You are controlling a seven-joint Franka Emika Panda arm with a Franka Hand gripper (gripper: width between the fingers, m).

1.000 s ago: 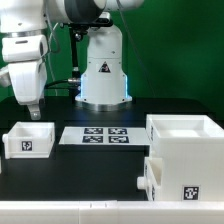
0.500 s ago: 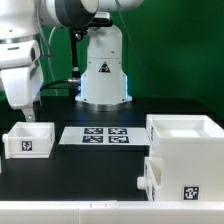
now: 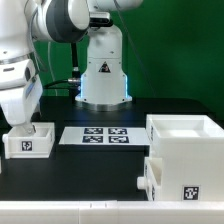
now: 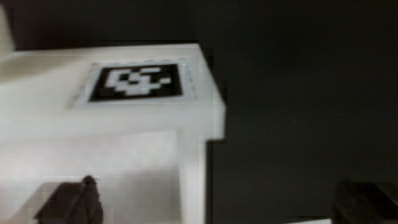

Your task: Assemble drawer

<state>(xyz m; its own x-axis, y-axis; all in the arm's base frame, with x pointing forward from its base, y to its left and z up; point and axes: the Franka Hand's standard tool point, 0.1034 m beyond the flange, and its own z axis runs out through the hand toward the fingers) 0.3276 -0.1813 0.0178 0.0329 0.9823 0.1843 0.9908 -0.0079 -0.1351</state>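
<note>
**Gripper poised over the small box at the table's edge**

The gripper (image 3: 22,122) hangs straight down at the exterior view's left, its tip at the top rim of a small white box (image 3: 28,141). That box stands open-topped on the black table (image 3: 100,170), a square tag on its front.

Just beside the box, toward the exterior view's right, lies the marker board (image 3: 97,135), flat.

Well apart, at the exterior view's right, stands a large white box (image 3: 187,135), also open on top. A second white part (image 3: 170,180) sits against its lower left side and bears a tag.

The arm's white base (image 3: 104,72) rises behind the marker board, against a green backdrop (image 3: 170,40).
</note>
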